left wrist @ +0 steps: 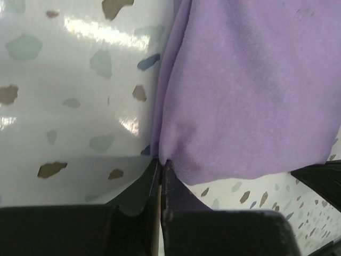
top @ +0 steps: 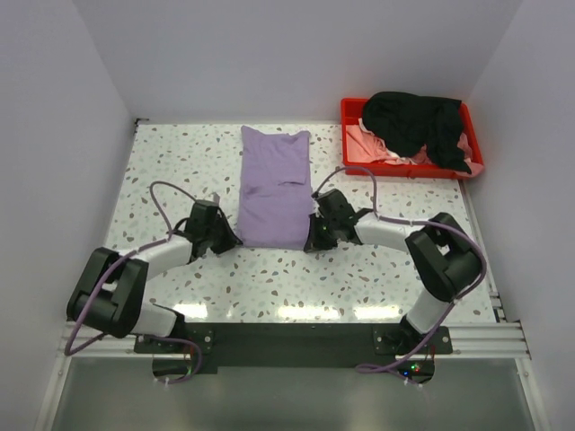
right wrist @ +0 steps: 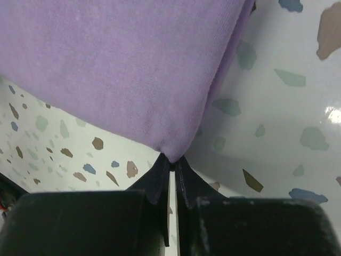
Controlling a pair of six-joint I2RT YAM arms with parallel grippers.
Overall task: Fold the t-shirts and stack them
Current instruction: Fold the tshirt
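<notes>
A lavender t-shirt [top: 275, 186] lies folded into a long strip on the middle of the table, its length running away from me. My left gripper [top: 235, 240] is shut on the shirt's near left corner [left wrist: 160, 154]. My right gripper [top: 310, 242] is shut on the near right corner [right wrist: 171, 152]. Both pinch only the tip of the cloth, low over the table. A black t-shirt [top: 415, 122] is heaped in the red tray on top of a pale pink t-shirt [top: 371, 144].
The red plastic tray [top: 474, 165] stands at the back right corner. The terrazzo table [top: 180, 162] is walled on the left, back and right. My two arms reach inward from the near edge.
</notes>
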